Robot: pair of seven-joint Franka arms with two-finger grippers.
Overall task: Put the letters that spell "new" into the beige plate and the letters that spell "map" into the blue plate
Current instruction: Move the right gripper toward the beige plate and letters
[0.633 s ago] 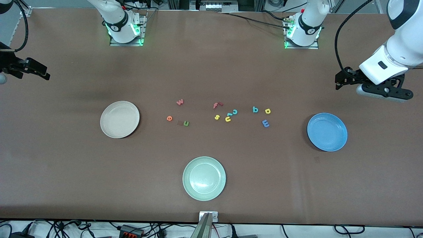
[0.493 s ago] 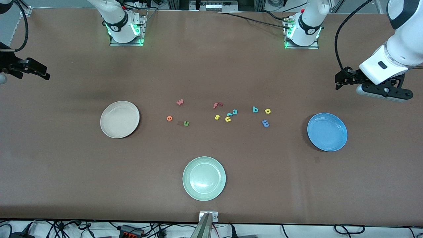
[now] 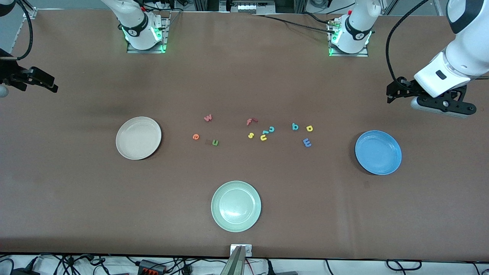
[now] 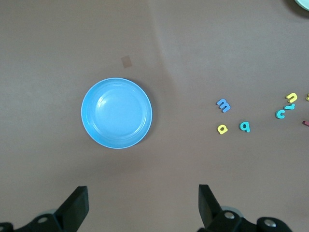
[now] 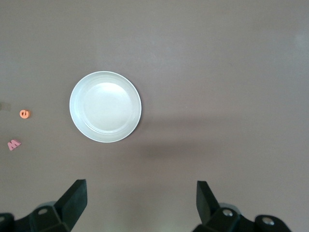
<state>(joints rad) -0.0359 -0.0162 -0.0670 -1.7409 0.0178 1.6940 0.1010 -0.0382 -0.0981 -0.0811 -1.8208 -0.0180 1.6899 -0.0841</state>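
While all six wanted letters lie loose mid-bench between the beige plate [image 3: 138,138] and blue plate [image 3: 378,152], nothing sorted yet: first pick not begun. Left tool [image 4: 140,205] spread and empty, up over bench near blue plate; right tool [image 5: 139,204] likewise spread and empty at its own end. Next, probably: drop onto w [image 3: 208,117], e [image 3: 195,136], n [image 3: 215,143] or m [image 3: 307,142], a [image 3: 295,126], p [image 3: 309,128], skipping the f [image 3: 250,122], s [image 3: 251,135], u [image 3: 263,137], c [image 3: 271,129] cluster between.

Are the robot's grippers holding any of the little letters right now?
No. The left gripper and right gripper are both open and hold nothing.
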